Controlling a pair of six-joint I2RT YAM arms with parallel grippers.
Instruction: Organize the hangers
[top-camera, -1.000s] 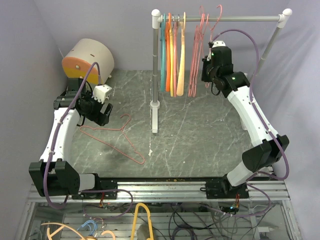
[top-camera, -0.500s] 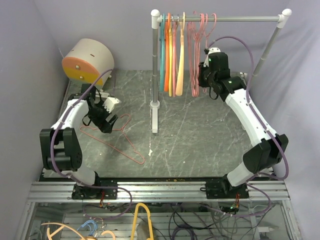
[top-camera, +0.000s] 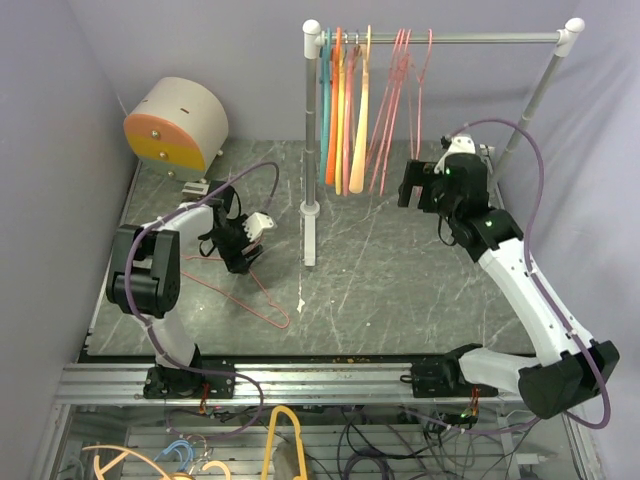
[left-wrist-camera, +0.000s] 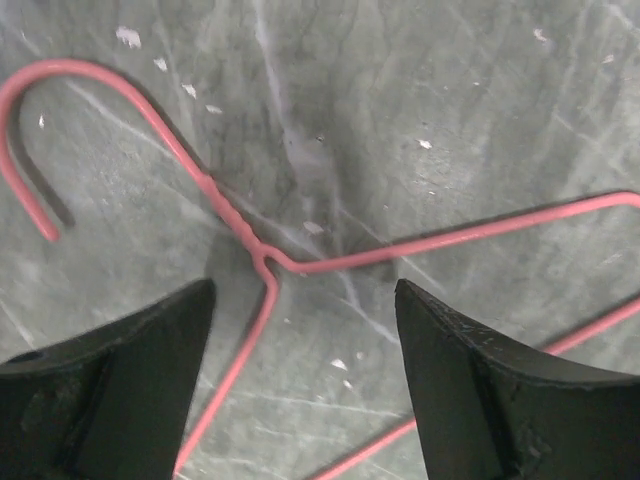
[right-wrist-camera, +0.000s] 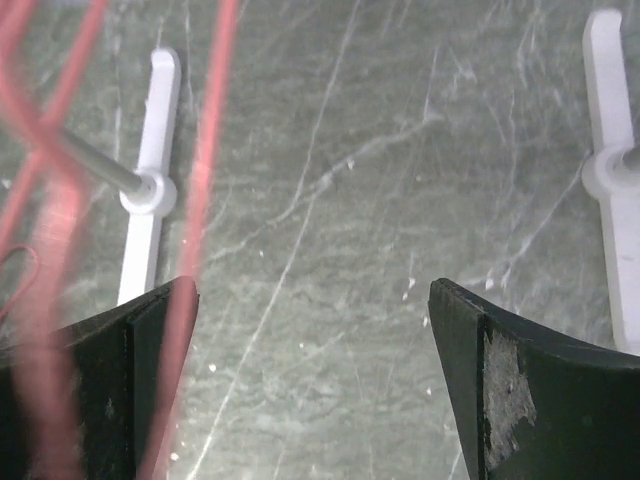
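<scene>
Directly beneath the wide-open left claw (left-wrist-camera: 303, 290) lies the pink hanger (left-wrist-camera: 232, 215), neck centred.

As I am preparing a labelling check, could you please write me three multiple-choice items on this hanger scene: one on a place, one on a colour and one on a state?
1. Where is the loose pink wire clothes hanger?
A. flat on the grey table, under the left gripper
B. inside a cardboard box
C. draped over a chair

2. What colour is the plastic hanger nearest the left end of the silver metal rail?
A. black
B. teal
C. white

3. How is the right gripper?
A. shut on a cable
B. shut on a hanger
C. open, holding nothing

Answers:
1 A: the left wrist view shows it lying on the table below the open fingers.
2 B: teal hangs first beside the white corner joint.
3 C: its fingers stand wide apart, gripping nothing.
</scene>
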